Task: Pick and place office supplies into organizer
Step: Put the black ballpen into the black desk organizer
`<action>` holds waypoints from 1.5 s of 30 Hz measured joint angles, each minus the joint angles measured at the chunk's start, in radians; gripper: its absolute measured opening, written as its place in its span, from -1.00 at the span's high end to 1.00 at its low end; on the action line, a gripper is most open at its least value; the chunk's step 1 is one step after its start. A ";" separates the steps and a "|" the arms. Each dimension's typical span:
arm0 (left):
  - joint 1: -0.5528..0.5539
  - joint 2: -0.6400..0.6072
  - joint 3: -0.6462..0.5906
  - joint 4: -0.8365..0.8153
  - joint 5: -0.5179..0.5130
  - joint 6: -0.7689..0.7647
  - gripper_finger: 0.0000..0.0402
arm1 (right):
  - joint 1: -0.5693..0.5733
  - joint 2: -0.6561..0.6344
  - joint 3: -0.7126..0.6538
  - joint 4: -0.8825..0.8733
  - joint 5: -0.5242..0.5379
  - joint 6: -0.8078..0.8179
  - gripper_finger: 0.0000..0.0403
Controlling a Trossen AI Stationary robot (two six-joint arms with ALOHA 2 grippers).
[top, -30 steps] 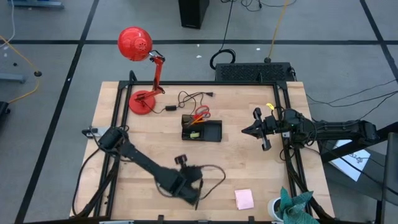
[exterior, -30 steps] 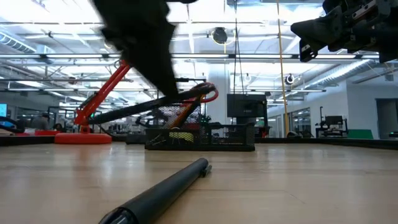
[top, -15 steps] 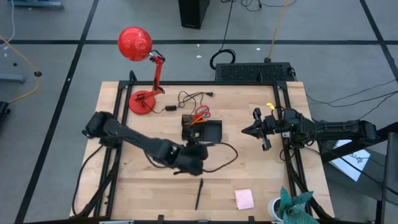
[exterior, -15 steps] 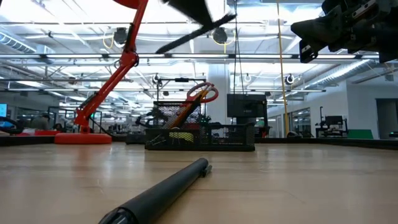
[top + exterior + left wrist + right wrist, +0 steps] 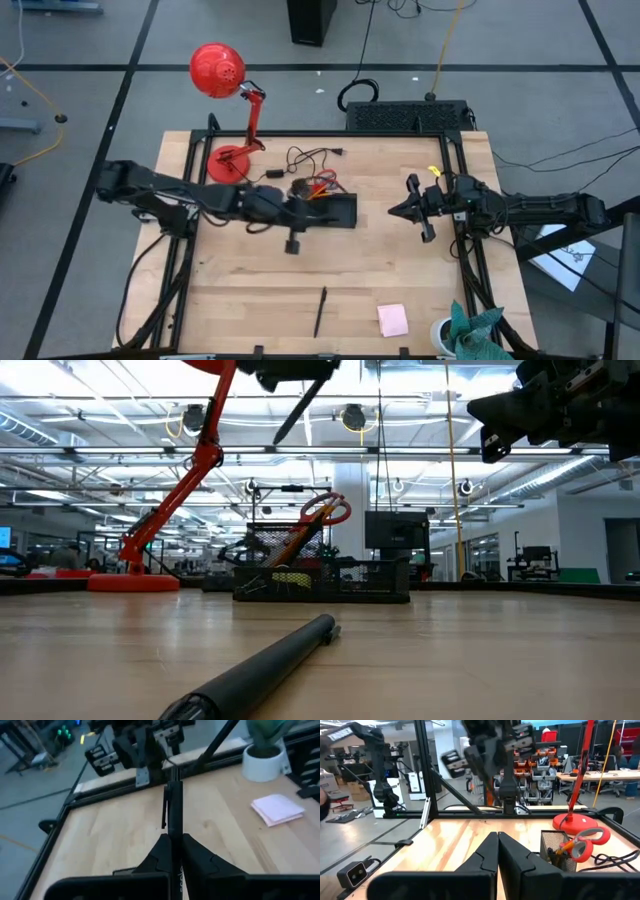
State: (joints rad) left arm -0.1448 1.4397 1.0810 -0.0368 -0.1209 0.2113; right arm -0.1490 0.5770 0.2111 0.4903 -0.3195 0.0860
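Left gripper (image 5: 300,213) holds a black pen (image 5: 172,809) over the organizer (image 5: 325,209); right gripper (image 5: 398,210), fingers pressed together, waits well apart from it above the counter (image 5: 400,280).

From the organizer (image 5: 325,209) at the table (image 5: 420,290) centre, the desk lamp (image 5: 226,160) sits at ten o'clock. A pen (image 5: 320,312) lies at six, the sticky-note pad (image 5: 392,320) at five. The scissors (image 5: 322,185) stand in the organizer's left compartment.

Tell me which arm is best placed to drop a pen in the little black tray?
Left. The left gripper has its jaws shut on a black pen, right beside the organizer. The right gripper is farther off, holding nothing.
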 joint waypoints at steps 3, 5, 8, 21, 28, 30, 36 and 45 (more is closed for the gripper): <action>0.046 -0.066 -0.123 0.145 0.101 0.020 0.89 | 0.000 0.007 -0.001 -0.013 0.000 0.000 1.00; 0.075 -0.097 -0.178 0.210 0.164 0.031 0.91 | 0.000 0.014 -0.001 -0.010 0.001 0.001 1.00; 0.124 -0.114 -0.214 0.287 0.249 0.044 0.95 | 0.000 0.024 0.000 0.005 0.001 0.003 1.00; 0.349 -0.092 -0.215 0.208 0.383 0.023 0.95 | 0.000 0.039 0.000 0.085 0.002 0.024 1.00; 0.370 -0.024 -0.215 0.217 0.402 0.017 0.89 | 0.000 0.040 0.000 0.089 0.003 0.025 1.00; 0.370 -0.003 -0.214 0.225 0.403 0.022 0.89 | 0.000 0.040 0.000 0.089 0.005 0.033 1.00; 0.420 0.034 -0.221 0.236 0.449 0.046 0.94 | 0.000 0.039 0.000 0.123 0.006 0.052 1.00; 0.513 0.033 -0.394 0.509 0.539 -0.009 0.90 | 0.000 0.040 0.000 0.119 0.006 0.056 1.00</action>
State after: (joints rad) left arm 0.3683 1.4725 0.6867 0.4718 0.4179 0.2027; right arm -0.1489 0.6170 0.2111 0.6090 -0.3130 0.1417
